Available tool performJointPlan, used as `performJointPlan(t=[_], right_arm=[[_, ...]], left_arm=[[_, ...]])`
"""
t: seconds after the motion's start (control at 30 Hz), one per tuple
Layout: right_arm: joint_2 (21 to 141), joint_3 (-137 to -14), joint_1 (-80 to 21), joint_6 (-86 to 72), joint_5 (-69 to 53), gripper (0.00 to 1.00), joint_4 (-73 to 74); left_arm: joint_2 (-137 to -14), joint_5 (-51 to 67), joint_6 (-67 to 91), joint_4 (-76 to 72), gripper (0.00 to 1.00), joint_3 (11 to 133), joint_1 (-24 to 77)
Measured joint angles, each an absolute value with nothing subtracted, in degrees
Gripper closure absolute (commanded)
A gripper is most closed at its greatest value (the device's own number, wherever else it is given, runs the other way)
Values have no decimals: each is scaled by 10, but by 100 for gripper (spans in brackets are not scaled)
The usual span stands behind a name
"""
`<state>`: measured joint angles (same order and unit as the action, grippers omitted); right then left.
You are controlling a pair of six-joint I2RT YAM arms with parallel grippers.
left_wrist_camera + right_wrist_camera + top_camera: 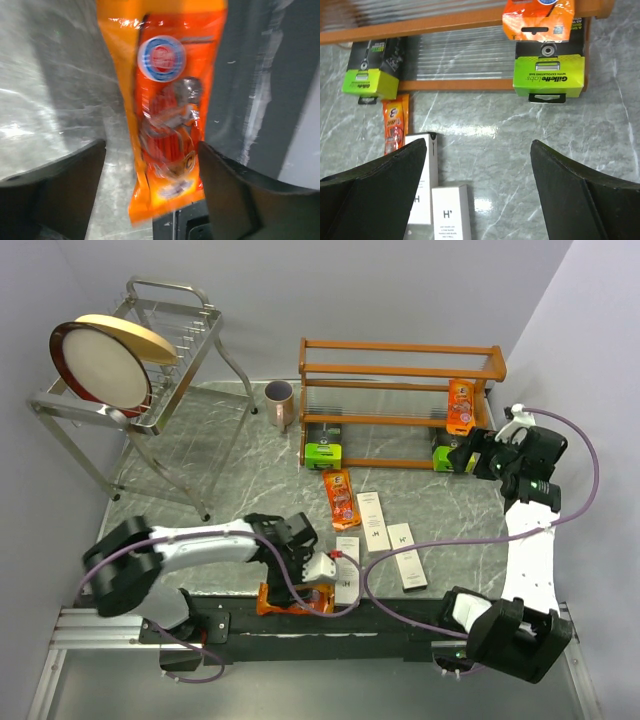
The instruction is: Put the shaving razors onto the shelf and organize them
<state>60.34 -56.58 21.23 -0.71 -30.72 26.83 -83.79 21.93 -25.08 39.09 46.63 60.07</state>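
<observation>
My left claw stands open astride the orange packet, which lies flat at the near tabletop edge; I judge it light, limp and slick, so pinch across its narrow width at mid-body.

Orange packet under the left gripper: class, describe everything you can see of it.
The orange packet is a flat, glossy plastic sachet with a round blue, white and red badge and red imagery below it. It lies flat at the near edge of the grey marbled table, one end over the dark rail. The left gripper straddles it, jaws open, one finger plainly clear of it.
</observation>
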Motion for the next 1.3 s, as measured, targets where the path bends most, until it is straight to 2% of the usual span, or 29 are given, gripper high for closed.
performJointPlan(t=[0.07,0.17,0.2,0.37,0.63,0.77,0.83,1.3], right_arm=[[600,-566,212,1,-315,9,273],[592,-566,211,10,-327,12,279],[589,-566,209,11,-331,12,281],[586,-567,170,46,-383,16,295],[607,-571,-22,187,-527,12,398],[646,-580,-74,252,-568,11,464],[669,-590,-86,278,-582,0,491],[765,-629,-231,274,-618,0,495]], left_arm=[[-865,201,-237,392,34,472,611],[-870,184,-225,379,52,478,620],[-872,180,-223,380,63,478,620],[-873,175,-221,394,75,488,619],[-845,166,-329,440,75,556,568],[-797,166,-383,444,73,578,554],[-785,165,-396,441,73,587,551],[-824,85,-429,413,73,666,535]])
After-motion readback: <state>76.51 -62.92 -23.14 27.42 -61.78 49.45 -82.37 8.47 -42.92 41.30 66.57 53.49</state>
